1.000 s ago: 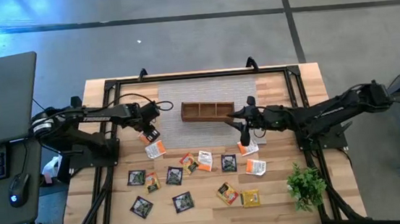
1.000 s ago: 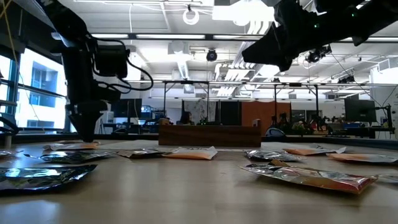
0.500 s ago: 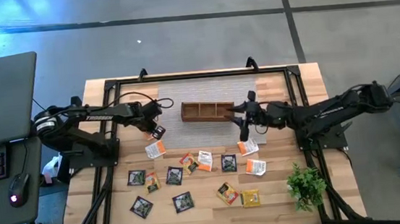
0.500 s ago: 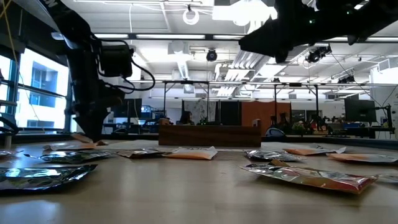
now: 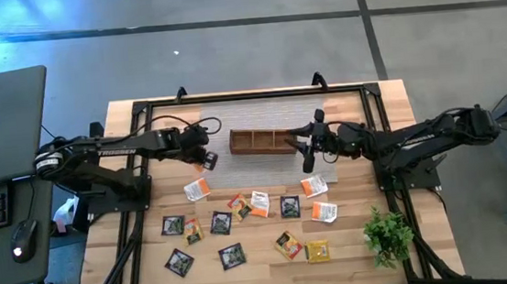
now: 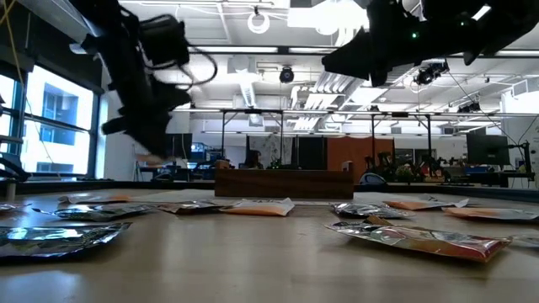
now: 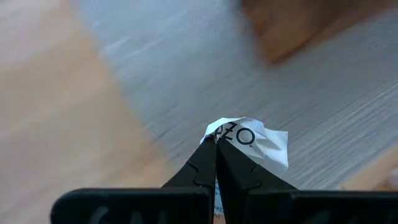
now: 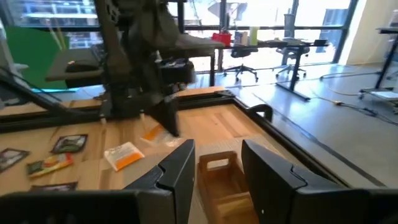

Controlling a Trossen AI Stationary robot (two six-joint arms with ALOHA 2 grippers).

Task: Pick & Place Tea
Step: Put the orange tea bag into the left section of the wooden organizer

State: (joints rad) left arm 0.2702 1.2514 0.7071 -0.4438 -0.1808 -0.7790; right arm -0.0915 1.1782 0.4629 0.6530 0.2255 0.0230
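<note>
Several tea sachets lie flat on the table's near half, among them a white-and-orange one (image 5: 198, 190), a dark one (image 5: 232, 254) and a yellow one (image 5: 317, 250). My left gripper (image 5: 205, 157) is shut on one white-and-orange sachet (image 7: 255, 142) and holds it in the air above the grey mat's (image 5: 234, 125) left edge, left of the wooden tray (image 5: 263, 141). My right gripper (image 8: 216, 163) stands open and level at the tray's right end (image 8: 219, 177), with nothing between its fingers. My left gripper pinches the sachet's white edge (image 7: 225, 134) between its two shut fingers (image 7: 199, 168); a crumpled white part sticks out past the tips. The fingers slant down from the table's left side. The sachet is lifted clear of the table.
The three-compartment tray sits on the grey mat at the table's far middle. A small green plant (image 5: 389, 236) stands at the near right corner. A black frame (image 5: 231, 98) runs round the table. Loose sachets (image 6: 421, 240) cover the near half.
My left gripper has shut on a white-and-orange sachet that lay on the table, then risen and gone toward the tray, rolling as it went. The sachet now hangs clear of the table. My right gripper has edged slightly toward the tray.
</note>
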